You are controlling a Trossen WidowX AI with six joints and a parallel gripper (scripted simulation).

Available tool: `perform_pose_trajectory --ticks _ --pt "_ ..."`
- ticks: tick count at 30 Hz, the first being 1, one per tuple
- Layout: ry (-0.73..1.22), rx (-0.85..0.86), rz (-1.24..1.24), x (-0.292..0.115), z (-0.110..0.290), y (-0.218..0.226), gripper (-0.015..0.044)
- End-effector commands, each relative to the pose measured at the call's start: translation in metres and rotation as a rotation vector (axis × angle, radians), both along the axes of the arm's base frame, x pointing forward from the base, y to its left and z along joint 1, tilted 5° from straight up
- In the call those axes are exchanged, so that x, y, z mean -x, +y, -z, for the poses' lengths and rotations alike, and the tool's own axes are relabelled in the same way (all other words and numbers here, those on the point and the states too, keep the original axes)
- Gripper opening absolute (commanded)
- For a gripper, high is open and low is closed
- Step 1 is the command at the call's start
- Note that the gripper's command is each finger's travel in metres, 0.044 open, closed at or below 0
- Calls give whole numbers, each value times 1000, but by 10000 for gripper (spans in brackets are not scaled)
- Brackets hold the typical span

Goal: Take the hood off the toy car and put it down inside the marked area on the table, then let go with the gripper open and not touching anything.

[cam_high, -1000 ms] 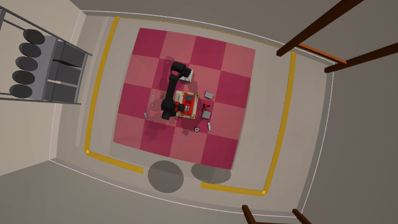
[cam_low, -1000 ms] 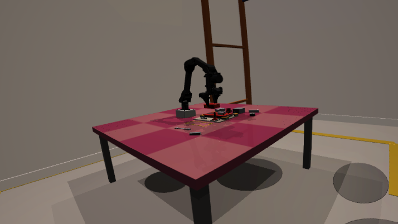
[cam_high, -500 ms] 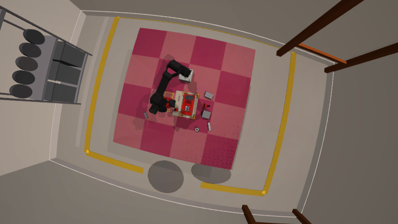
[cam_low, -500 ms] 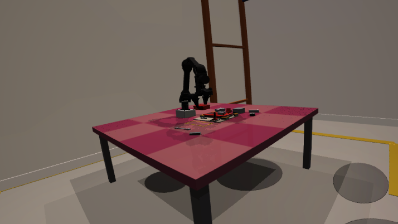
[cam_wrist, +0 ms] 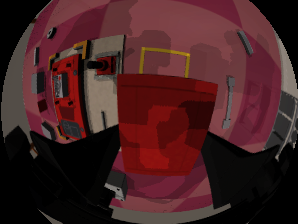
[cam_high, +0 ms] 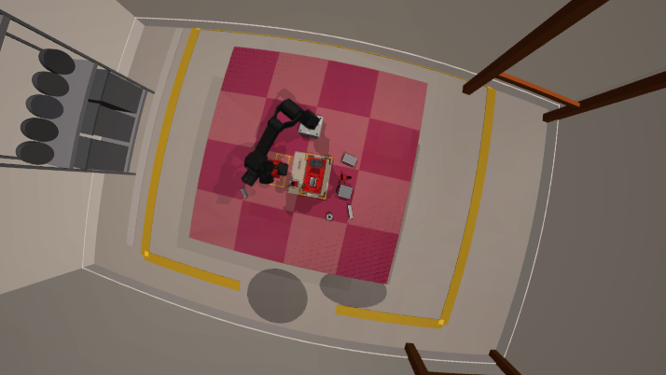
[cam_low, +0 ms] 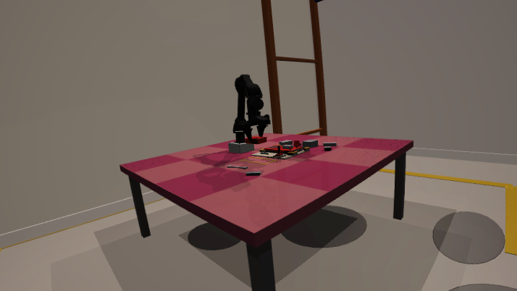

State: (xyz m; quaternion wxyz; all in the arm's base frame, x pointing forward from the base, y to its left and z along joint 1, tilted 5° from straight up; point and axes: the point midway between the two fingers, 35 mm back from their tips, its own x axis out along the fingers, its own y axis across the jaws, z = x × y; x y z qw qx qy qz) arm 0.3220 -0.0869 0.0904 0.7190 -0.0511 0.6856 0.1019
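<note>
Single black arm (cam_high: 270, 135) built of blocky, rounded links, mounted on a light grey square base block (cam_high: 310, 127); matte black finish throughout, with dark tapered gripper (cam_low: 261, 131) fingers

One black arm (cam_high: 268, 140), one flat red hood (cam_wrist: 165, 123), one red toy car (cam_high: 315, 174), two grey blocks (cam_high: 349, 159), one yellow-outlined square (cam_wrist: 165, 60).

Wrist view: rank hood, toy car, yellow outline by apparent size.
1. hood, held in the hand, so nearness to the camera inflates it.
2. toy car.
3. yellow outline.
</note>
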Motion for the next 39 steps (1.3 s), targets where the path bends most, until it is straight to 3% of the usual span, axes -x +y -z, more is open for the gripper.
perform_pose_trajectory --ticks 1,39 --pt "0 -3 -5 0 4 0 0" --pt "0 -4 -5 -3 41 2 0"
